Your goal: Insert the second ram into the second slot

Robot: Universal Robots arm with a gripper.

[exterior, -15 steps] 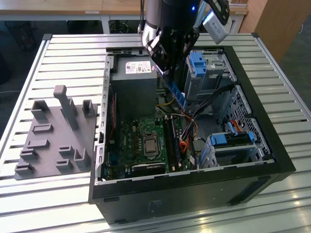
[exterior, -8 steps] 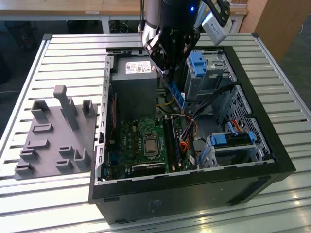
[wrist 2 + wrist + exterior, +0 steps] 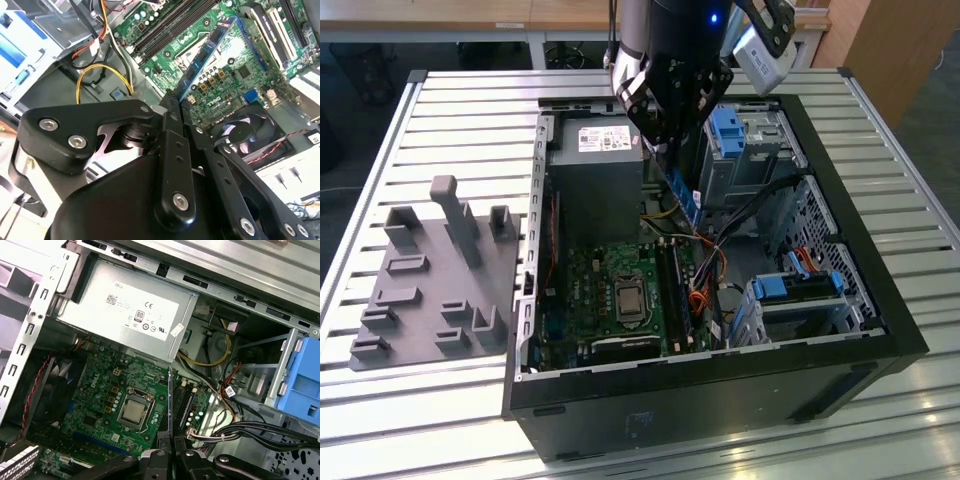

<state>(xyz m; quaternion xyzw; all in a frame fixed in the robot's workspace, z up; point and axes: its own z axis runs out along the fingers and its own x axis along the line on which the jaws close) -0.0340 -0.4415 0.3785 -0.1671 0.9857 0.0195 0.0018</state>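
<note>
Second wrist view — pincer [image 3: 178, 100] grips second ram [image 3: 206, 52], near end hidden.

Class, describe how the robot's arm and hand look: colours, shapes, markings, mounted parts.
The arm is a glossy black cylinder beside a silver section, with a small blue light. A pale grey camera box sits at its wrist. The hand is black: flat linkage bars with rounded ends, joined by silver screws, narrowing to two slim fingers.

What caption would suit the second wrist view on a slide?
The gripper holds the second ram above the green motherboard.
</note>
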